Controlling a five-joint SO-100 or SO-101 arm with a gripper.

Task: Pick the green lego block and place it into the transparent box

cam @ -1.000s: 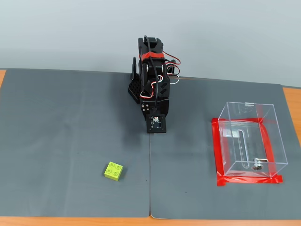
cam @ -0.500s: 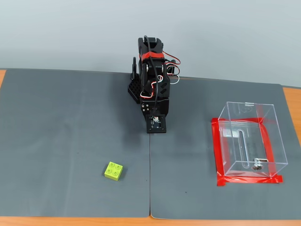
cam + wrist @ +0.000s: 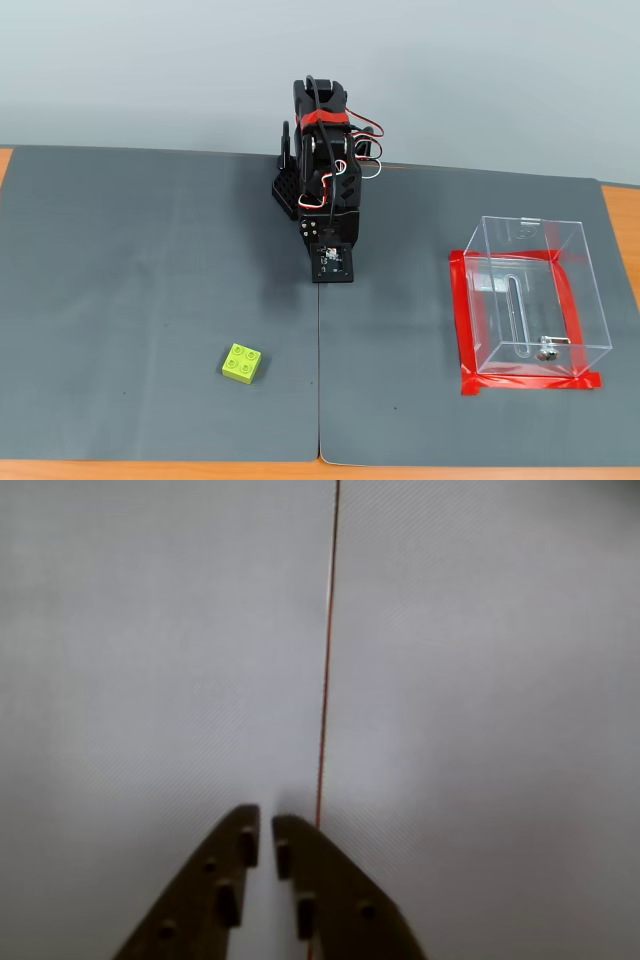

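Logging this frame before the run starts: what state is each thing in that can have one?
green lego block: lying studs up on the grey mat, untouched, outside the box.
transparent box: upright, open at the top, holding no block, red tape around its foot.
gripper: nearly shut, only a narrow gap between the fingers, holding nothing.
arm: folded up at its base, away from block and box.

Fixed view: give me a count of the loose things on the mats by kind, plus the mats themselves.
Green lego block: 1
Transparent box: 1
Grey mats: 2, meeting at a centre seam
Total: 4
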